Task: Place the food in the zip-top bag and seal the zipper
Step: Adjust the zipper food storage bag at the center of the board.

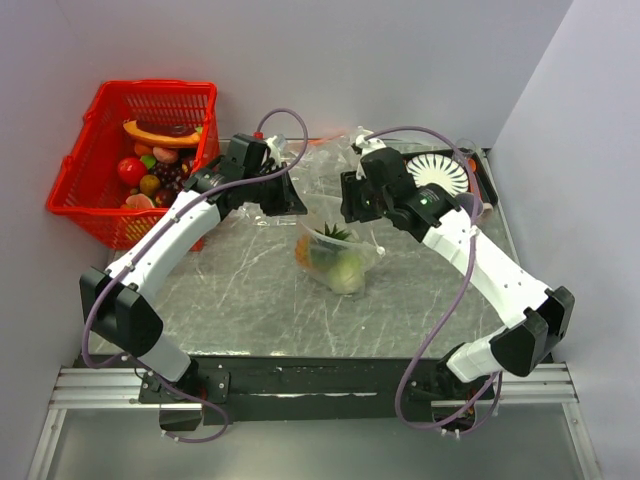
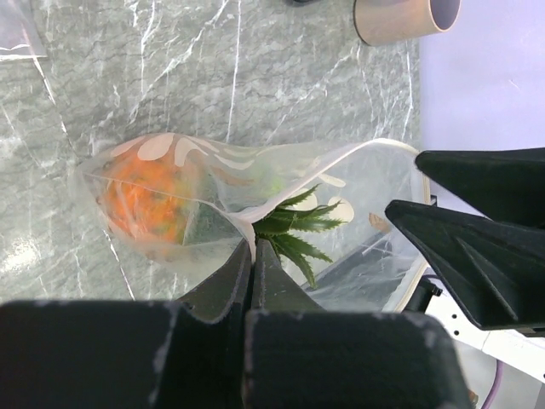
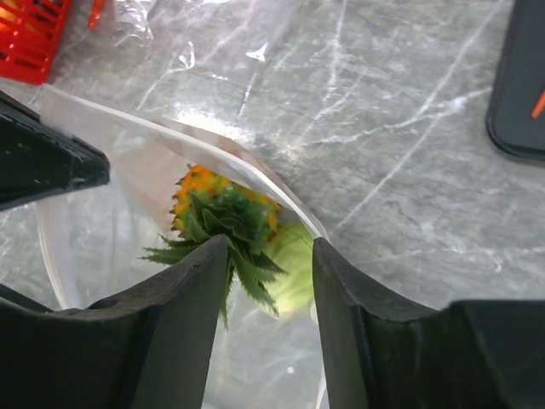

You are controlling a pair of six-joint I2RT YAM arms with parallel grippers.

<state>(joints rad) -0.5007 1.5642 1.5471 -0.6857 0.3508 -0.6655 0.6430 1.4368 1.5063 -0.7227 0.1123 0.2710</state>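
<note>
mid-table, on the grey marbled table [image 1: 230, 290]: a clear bag [image 1: 368, 255], lying partly propped up, mouth gaping and lifted. inside it, a dark green leafy tuft [image 3: 226, 213] poking up near the mouth, a pale green round fruit [image 3: 294, 264] just beside and under it, and an orange piece [image 2: 140, 200] pushed down toward the closed end. all three within the film, none on the bare table.

grips one wall of the bag with the left claw [image 2: 253, 247], fingers pressed flat together on the plastic, right beside the tuft's leaves. hangs over the open mouth with the right claw [image 3: 268, 247], fingers about half open, one tip inside the opening, the other at or just outside its edge. touching the film there or not: cannot tell.

seal strip [image 3: 230, 159] parted, curving as a pale band round the mouth, running between the two claws.

far left corner: a red basket [image 1: 155, 88] heaped with more toy fruit, well apart from the bag. beyond the bag, seen from the left wrist, a beige cup [image 2: 400, 21] standing upright on the table.
</note>
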